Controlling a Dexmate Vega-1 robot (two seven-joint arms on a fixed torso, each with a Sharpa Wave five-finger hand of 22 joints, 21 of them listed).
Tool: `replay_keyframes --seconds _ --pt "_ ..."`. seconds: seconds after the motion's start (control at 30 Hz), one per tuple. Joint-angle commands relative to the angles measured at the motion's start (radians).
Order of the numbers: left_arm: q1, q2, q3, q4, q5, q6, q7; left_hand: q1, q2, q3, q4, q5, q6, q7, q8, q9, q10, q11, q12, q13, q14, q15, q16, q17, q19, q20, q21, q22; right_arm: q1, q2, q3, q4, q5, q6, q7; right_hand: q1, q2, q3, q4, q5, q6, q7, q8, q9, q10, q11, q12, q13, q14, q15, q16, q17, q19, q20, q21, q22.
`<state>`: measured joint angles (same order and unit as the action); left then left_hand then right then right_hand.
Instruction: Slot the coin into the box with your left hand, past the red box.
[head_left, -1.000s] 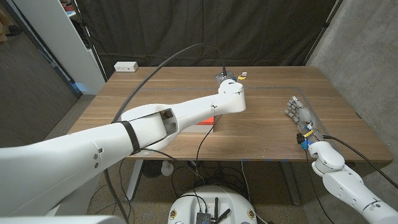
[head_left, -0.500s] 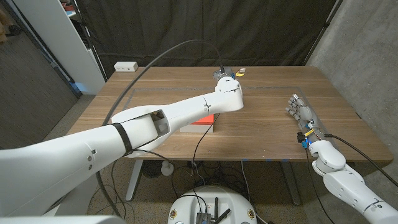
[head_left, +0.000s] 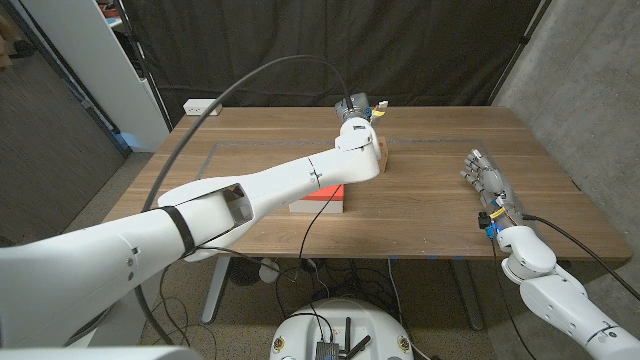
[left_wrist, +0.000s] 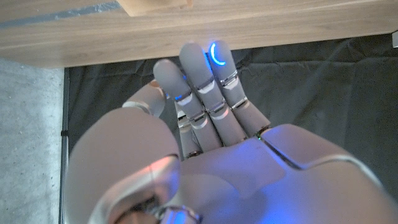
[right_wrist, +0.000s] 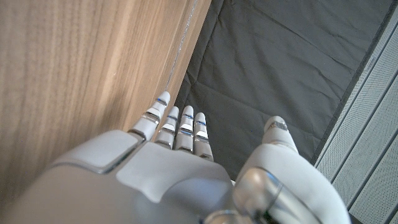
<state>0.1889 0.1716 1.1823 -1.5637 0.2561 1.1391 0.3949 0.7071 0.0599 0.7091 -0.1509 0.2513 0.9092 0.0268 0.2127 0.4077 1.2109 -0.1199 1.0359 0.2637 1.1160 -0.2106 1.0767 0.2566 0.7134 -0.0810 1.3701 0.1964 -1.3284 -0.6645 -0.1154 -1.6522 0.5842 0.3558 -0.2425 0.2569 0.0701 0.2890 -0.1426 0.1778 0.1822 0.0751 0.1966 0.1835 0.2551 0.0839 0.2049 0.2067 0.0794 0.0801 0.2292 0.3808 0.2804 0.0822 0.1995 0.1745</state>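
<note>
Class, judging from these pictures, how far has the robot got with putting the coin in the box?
Done: the left arm reaches across the red box, its left robot hand near the small wooden box. In hand: whether those fingers pinch a coin cannot be told. Left: slotting it in. The right robot hand waits on the table.

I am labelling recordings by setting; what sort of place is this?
Probably a robotics lab or test room: a plain wooden table stands before a black fabric backdrop, with a grey carpeted floor and cables below.
</note>
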Motion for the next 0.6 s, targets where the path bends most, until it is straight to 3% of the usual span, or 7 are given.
replay_keyframes --seconds 0.03,0.07,0.17,0.2,0.33,0.43,0.6 --pt "0.117 0.157 -0.082 -0.231 0.049 -0.072 0.060 -0.143 0.018 0.038 0.011 -0.001 -0.085 0.005 -0.002 -0.013 -0.303 -0.027 -0.217 -0.063 -0.250 0.044 -0.245 -0.083 -0.199 0.034 -0.093 -0.022 -0.005 0.004 -0.004 -0.032 -0.023 -0.020 -0.022 -0.003 0.003 0.006 -0.003 0.005 0.011 0.003 0.002 0.004 0.006 0.001 0.004 0.004 0.004 0.001 0.005 0.002 0.006 0.001 0.002 0.003" --pt "0.130 0.179 -0.093 -0.253 0.049 -0.093 0.057 -0.166 0.020 0.046 0.009 -0.002 -0.104 0.004 -0.004 -0.018 -0.344 -0.024 -0.254 -0.068 -0.295 0.063 -0.289 -0.084 -0.220 0.045 -0.107 -0.022 -0.004 0.004 -0.006 -0.036 -0.027 -0.023 -0.025 -0.003 0.003 0.006 -0.003 0.005 0.011 0.003 0.002 0.004 0.006 0.000 0.004 0.004 0.004 0.001 0.005 0.002 0.006 0.001 0.002 0.003" --pt "0.173 0.258 -0.135 -0.320 0.036 -0.183 0.031 -0.238 0.006 0.074 -0.011 -0.010 -0.204 0.003 -0.017 -0.043 -0.546 0.047 -0.408 -0.070 -0.498 0.136 -0.453 -0.079 -0.350 0.094 -0.185 -0.025 -0.002 0.008 -0.012 -0.045 -0.035 -0.026 -0.030 -0.003 0.003 0.006 -0.003 0.005 0.011 0.002 0.002 0.004 0.006 0.000 0.004 0.004 0.004 0.001 0.005 0.002 0.008 0.001 0.002 0.003" --pt "0.190 0.283 -0.154 -0.339 0.027 -0.217 0.020 -0.249 0.003 0.078 -0.014 -0.012 -0.233 0.003 -0.020 -0.051 -0.588 0.062 -0.439 -0.070 -0.534 0.133 -0.483 -0.079 -0.391 0.101 -0.208 -0.026 -0.001 0.008 -0.015 -0.046 -0.044 -0.023 -0.031 -0.003 0.003 0.006 -0.003 0.005 0.011 0.002 0.002 0.004 0.007 0.001 0.004 0.004 0.005 -0.001 0.006 0.002 0.007 0.001 0.002 0.003" --pt "0.289 0.363 -0.280 -0.377 -0.073 -0.404 -0.027 -0.283 -0.043 0.077 -0.023 -0.025 -0.331 0.024 -0.030 -0.081 -0.709 0.100 -0.533 -0.070 -0.647 0.135 -0.581 -0.084 -0.495 0.040 -0.296 -0.034 0.001 0.013 -0.023 -0.059 -0.060 -0.020 -0.040 -0.002 0.003 0.007 -0.003 0.006 0.012 0.005 0.002 0.004 0.008 0.003 0.005 0.004 0.007 -0.022 0.006 0.002 0.016 -0.022 0.005 0.003" --pt "0.355 0.413 -0.365 -0.381 -0.154 -0.553 -0.068 -0.308 -0.067 0.052 -0.018 -0.041 -0.398 0.041 -0.035 -0.109 -0.786 0.136 -0.594 -0.072 -0.718 0.159 -0.631 -0.079 -0.557 0.035 -0.357 -0.034 0.003 0.018 -0.029 -0.067 -0.069 -0.015 -0.041 -0.001 0.002 0.007 -0.004 0.006 0.013 0.006 0.002 0.004 0.010 0.002 0.005 0.003 0.012 -0.036 0.008 0.001 0.025 -0.038 0.007 0.002" --pt "0.456 0.488 -0.469 -0.409 -0.207 -0.717 -0.086 -0.346 -0.087 0.009 -0.010 -0.058 -0.472 0.049 -0.038 -0.139 -0.864 0.145 -0.651 -0.073 -0.795 0.175 -0.675 -0.075 -0.615 0.028 -0.417 -0.034 0.007 0.023 -0.040 -0.080 -0.081 -0.009 -0.038 0.003 0.000 0.007 -0.007 0.006 0.011 -0.002 0.001 0.004 -0.012 -0.002 -0.004 0.001 0.025 -0.047 0.011 -0.001 0.049 -0.052 0.013 0.001"
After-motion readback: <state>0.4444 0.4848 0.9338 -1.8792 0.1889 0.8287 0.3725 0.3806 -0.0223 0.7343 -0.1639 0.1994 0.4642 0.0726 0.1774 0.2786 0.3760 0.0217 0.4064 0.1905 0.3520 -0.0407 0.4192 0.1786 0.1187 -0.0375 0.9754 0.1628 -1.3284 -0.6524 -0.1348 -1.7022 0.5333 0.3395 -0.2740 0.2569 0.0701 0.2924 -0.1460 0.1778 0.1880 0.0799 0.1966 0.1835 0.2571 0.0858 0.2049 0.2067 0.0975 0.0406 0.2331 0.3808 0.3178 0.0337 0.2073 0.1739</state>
